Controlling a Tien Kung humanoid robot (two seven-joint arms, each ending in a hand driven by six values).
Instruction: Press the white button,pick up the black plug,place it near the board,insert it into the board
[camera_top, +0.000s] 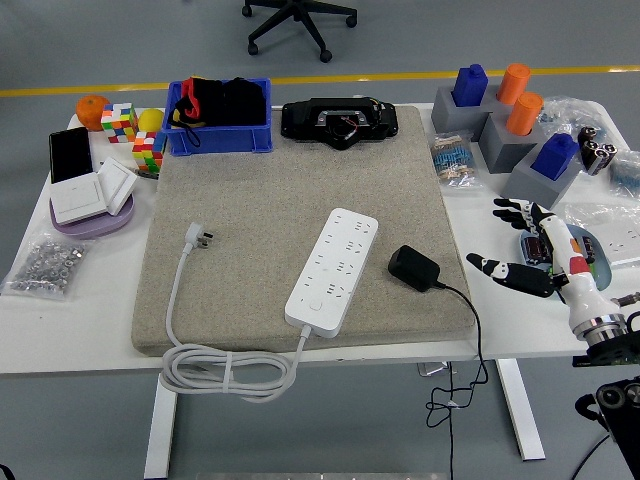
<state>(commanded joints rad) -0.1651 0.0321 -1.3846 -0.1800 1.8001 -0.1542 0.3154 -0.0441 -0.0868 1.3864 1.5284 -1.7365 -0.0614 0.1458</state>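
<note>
A white power strip (333, 271) lies diagonally at the centre of a beige mat (280, 190) on a white counter (60, 330), its white button (316, 306) at its lower end. The black plug (414, 268) rests on the mat just right of the strip, apart from it. At the right edge of the frame the right hand (535, 255) hovers with fingers spread, holding nothing.

Office chair (300, 18) cut by top edge, right arm (610, 370) cut by right edge
</note>
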